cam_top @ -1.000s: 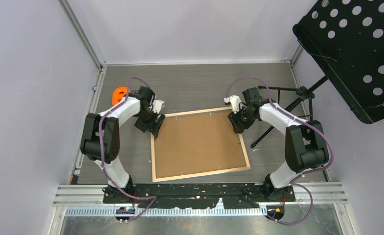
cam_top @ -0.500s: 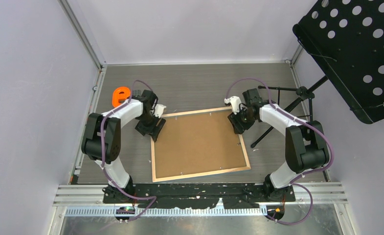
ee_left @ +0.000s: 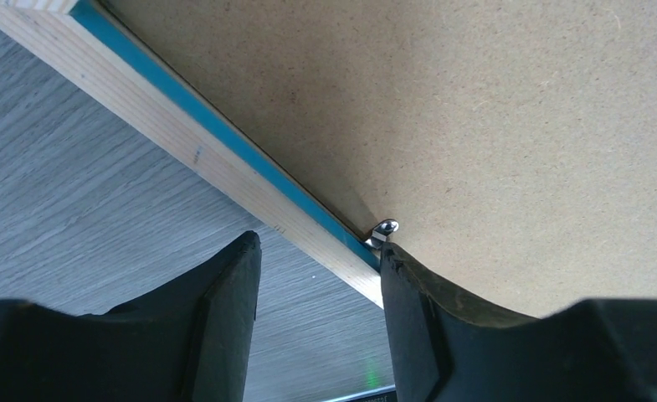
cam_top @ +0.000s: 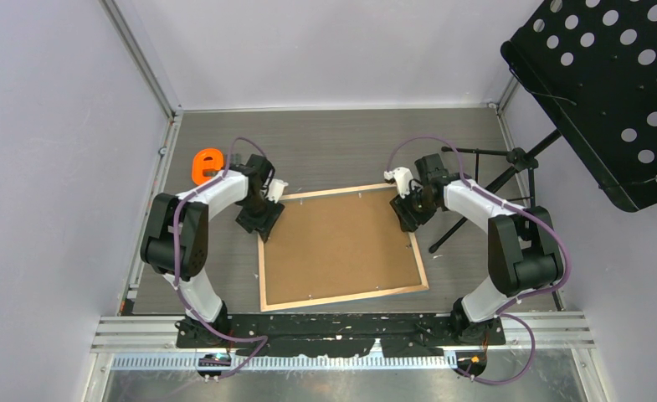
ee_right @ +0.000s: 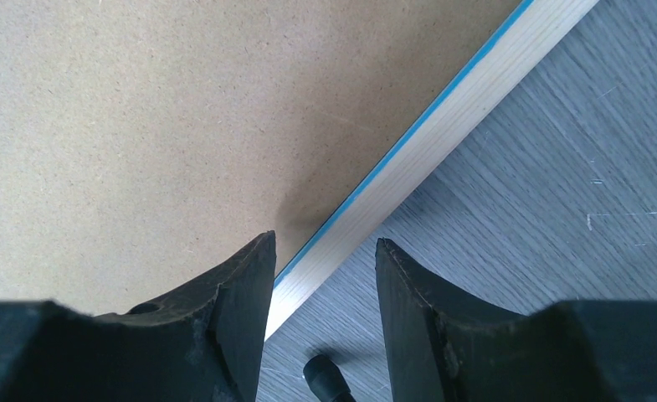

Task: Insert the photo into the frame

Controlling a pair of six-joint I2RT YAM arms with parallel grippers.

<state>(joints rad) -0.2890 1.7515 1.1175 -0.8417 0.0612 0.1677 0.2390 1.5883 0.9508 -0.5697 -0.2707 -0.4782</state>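
Note:
The frame (cam_top: 260,268) lies face down on the table, its light wood back up, with a brown backing board (cam_top: 337,247) filling it. The photo is hidden. My left gripper (cam_top: 262,219) stands open over the left rail near the far left corner. In the left wrist view the left gripper (ee_left: 318,244) straddles the wood rail (ee_left: 182,142), one finger by a metal tab (ee_left: 383,228). My right gripper (cam_top: 408,213) is open at the far right corner. In the right wrist view the right gripper (ee_right: 325,243) straddles the rail (ee_right: 442,126), with a blue strip along its inner side.
An orange object (cam_top: 207,164) sits on the table behind the left arm. A black perforated music stand (cam_top: 609,92) leans in at the right, its tripod leg (cam_top: 475,209) reaching the table beside the right arm, a black foot (ee_right: 325,373) just below the right fingers.
My left gripper has barely moved over the frame's left rail, its jaws narrowing, and the orange object shows more. The right arm has stayed put.

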